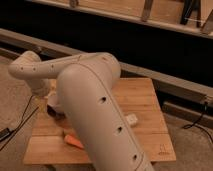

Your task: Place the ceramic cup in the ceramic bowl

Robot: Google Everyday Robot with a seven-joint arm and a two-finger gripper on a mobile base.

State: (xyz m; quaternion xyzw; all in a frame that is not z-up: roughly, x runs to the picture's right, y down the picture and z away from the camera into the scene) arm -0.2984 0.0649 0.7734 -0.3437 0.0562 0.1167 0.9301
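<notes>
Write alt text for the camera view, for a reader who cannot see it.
A large pale robot arm fills the foreground, reaching over a wooden table and hiding most of it; its claw is low at the table's left side. A small white block and an orange object lie on the wood; no cup or bowl is visible.

Lying on square wooden table (142, 97): small white block (131, 120) near centre-right, orange object (73, 141) toward front-left edge. Sitting low over table's left side, behind big arm link: gripper (54, 107), mostly hidden. Standing on grey floor (192, 145).
</notes>
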